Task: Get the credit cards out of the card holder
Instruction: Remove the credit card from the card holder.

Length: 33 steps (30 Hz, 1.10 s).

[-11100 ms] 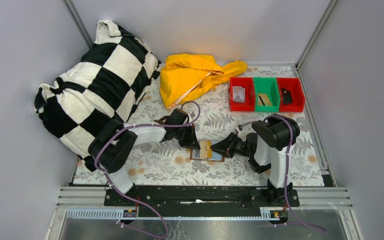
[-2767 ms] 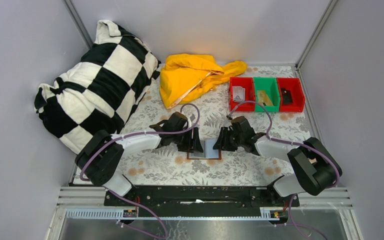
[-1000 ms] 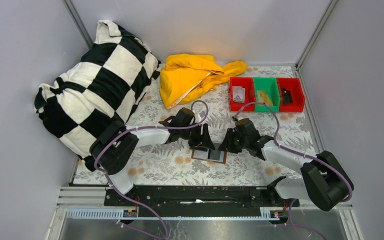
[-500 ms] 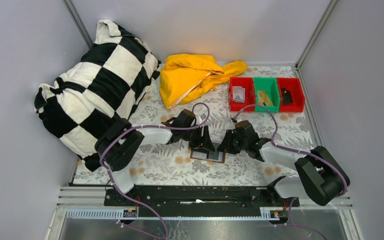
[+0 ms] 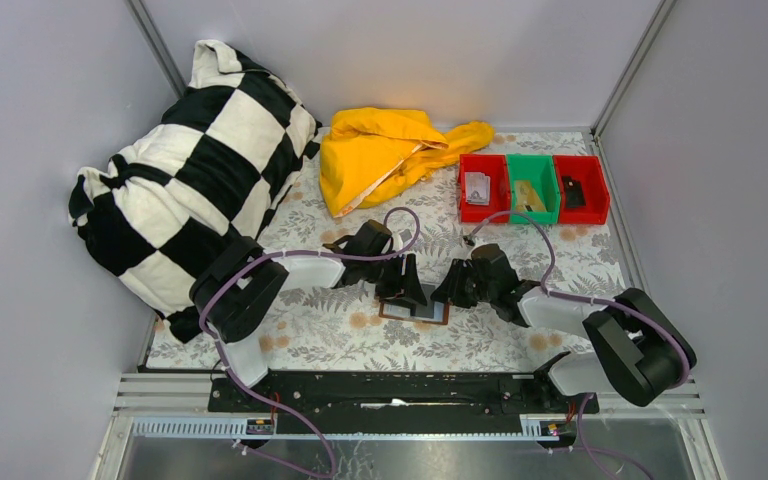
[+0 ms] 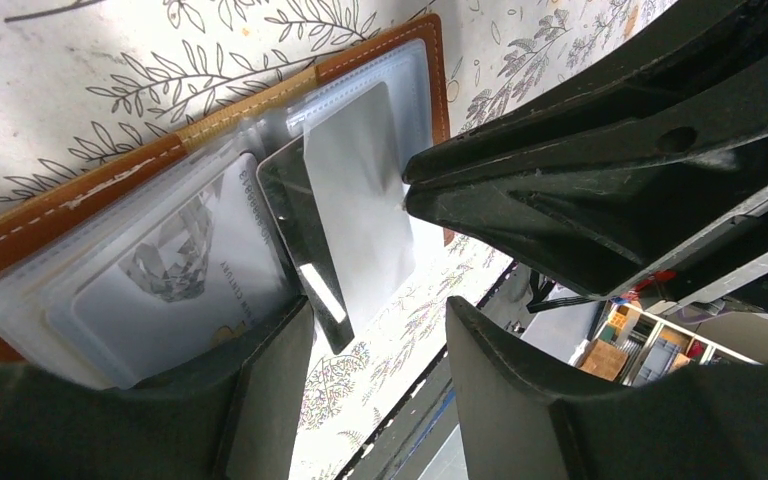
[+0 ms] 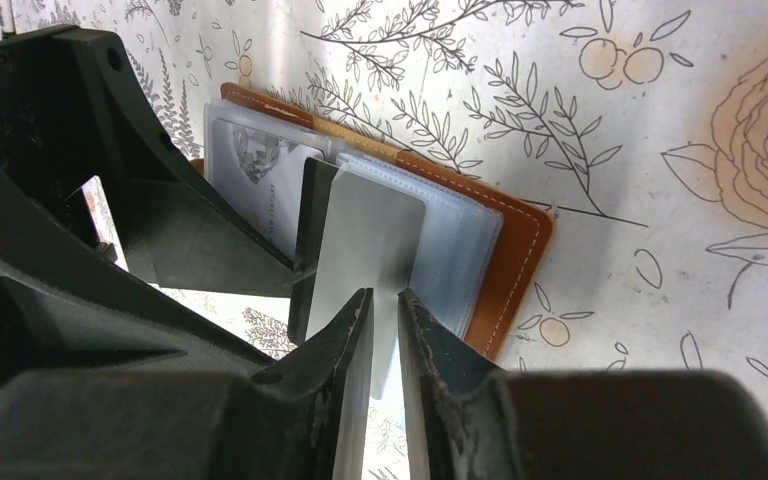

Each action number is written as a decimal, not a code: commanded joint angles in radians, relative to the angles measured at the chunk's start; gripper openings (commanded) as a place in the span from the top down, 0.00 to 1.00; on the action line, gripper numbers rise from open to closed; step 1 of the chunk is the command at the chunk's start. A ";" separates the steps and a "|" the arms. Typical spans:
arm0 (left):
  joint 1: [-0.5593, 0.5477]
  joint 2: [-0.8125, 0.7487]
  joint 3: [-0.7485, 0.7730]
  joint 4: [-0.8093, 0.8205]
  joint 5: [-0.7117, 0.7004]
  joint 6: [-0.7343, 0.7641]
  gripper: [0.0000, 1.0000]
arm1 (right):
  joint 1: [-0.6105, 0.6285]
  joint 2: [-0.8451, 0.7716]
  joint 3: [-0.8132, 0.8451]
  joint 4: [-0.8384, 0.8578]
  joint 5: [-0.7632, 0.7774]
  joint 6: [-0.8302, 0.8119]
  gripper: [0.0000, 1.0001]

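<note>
The brown card holder (image 5: 416, 317) lies open on the floral cloth, with clear sleeves inside (image 6: 80, 195). My right gripper (image 7: 384, 296) is nearly shut, its tips against a grey card (image 7: 375, 240) that sticks partly out of the right-hand sleeve; this card also shows in the left wrist view (image 6: 360, 210). A black card (image 6: 295, 215) stands beside it. A printed card (image 6: 180, 270) sits in the left sleeve. My left gripper (image 6: 380, 310) is open, with one finger (image 6: 260, 400) resting on the left half of the holder. Both grippers (image 5: 405, 285) (image 5: 452, 290) meet over the holder.
Red, green and red bins (image 5: 533, 188) stand in a row at the back right, the green one holding a tan card (image 5: 530, 196). A yellow garment (image 5: 380, 150) lies at the back. A large checkered pillow (image 5: 190, 160) fills the left side.
The tan card held at the holder 11 s ago is gone from it. My right gripper has come back and nearly closed, its tips against the grey card. Almost nothing moved in the last half second.
</note>
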<state>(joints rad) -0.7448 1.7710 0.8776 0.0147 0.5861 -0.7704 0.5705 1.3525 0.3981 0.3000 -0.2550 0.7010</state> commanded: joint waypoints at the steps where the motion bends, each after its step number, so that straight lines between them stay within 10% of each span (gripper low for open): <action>1: 0.001 0.024 0.001 -0.022 -0.064 0.040 0.43 | 0.008 0.059 -0.053 -0.090 0.051 -0.022 0.77; 9: 0.003 0.004 -0.026 0.025 -0.065 0.026 0.48 | 0.006 0.062 -0.055 -0.086 0.051 -0.021 0.77; 19: 0.018 -0.042 -0.094 0.145 -0.053 -0.069 1.00 | 0.008 0.071 -0.059 -0.085 0.052 -0.023 0.77; 33: 0.102 -0.277 -0.107 -0.141 -0.126 0.083 1.00 | 0.005 0.028 -0.030 -0.106 0.008 -0.031 0.75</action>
<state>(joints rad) -0.6674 1.5723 0.7654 -0.0338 0.5072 -0.7654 0.5705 1.3827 0.3771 0.3920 -0.2615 0.7174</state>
